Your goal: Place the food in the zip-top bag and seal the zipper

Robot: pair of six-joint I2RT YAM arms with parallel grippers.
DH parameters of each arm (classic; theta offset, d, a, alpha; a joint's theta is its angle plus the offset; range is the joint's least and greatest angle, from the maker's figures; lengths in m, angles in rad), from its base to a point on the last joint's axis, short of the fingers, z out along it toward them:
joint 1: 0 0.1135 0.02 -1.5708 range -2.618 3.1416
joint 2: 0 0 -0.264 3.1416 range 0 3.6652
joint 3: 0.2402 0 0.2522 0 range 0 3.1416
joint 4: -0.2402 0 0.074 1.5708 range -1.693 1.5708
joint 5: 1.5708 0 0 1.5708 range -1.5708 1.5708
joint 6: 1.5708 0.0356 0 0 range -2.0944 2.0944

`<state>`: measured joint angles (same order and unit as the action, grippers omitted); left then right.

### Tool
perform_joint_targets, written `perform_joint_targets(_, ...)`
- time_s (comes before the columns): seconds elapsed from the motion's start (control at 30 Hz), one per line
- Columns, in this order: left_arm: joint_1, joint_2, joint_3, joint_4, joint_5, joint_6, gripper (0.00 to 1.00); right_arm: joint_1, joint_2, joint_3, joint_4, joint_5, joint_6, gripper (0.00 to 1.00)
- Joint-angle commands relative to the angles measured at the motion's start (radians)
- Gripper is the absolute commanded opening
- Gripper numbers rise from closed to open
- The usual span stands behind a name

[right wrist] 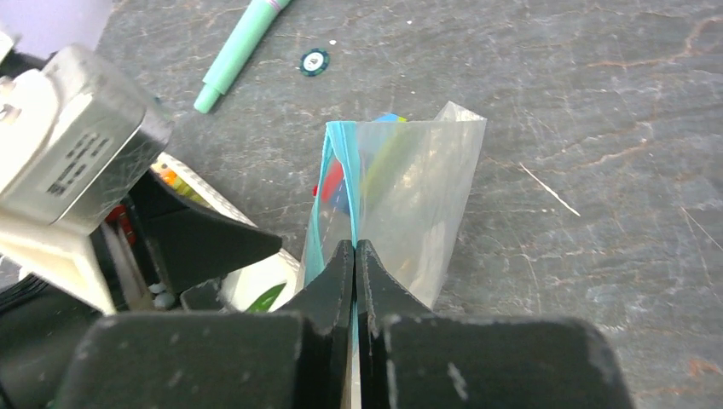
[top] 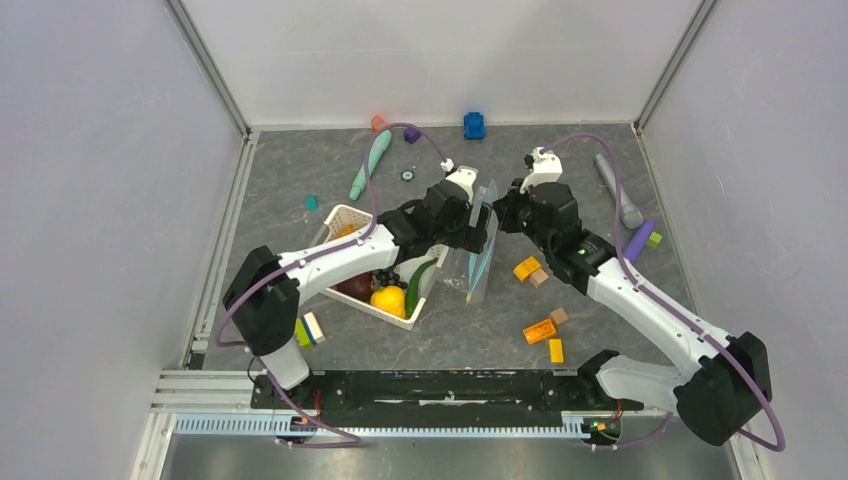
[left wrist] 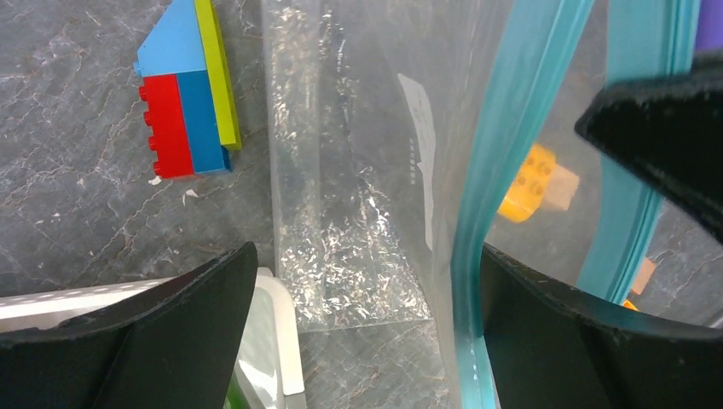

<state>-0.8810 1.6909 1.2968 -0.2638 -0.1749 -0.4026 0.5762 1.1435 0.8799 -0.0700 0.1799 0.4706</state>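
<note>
A: What is the right gripper (right wrist: 354, 249) doing?

B: It is pinching the zip-top bag (right wrist: 418, 196) by its zipper (right wrist: 334, 170), jaws pressed together on the blue strip. The bag is hanging upright just right of the white basket (top: 345, 213).

A: And the left gripper (left wrist: 367, 256)?

B: It is gaping wide, with the bag's clear wall and blue strip sitting between its fingers. The food (top: 388, 298) is lying in the basket.

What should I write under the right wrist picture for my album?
Right fingers pinch the blue zipper of the clear zip-top bag, a mint marker toy lying behind.
</note>
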Motion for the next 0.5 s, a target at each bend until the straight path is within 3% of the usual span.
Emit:
perform_joint_targets(0.0, -0.017, -0.050, -0.039, -0.008, -0.079, 0.064, 0.97, 0.005, -0.010, 0.059, -0.044, 0.094, -0.023, 0.00)
perform_joint_targets(0.1, -0.019, -0.094, -0.083, 0.001, -0.119, 0.065, 0.87, 0.003, -0.008, 0.065, -0.059, 0.096, -0.063, 0.00)
perform_joint_targets(0.23, -0.019, -0.123, -0.106, 0.010, -0.160, 0.079, 0.60, 0.003, -0.014, 0.065, -0.059, 0.077, -0.101, 0.00)
perform_joint_targets(0.47, -0.019, -0.141, -0.106, 0.043, -0.143, 0.072, 0.30, 0.004, 0.015, 0.074, -0.074, 0.032, -0.155, 0.00)
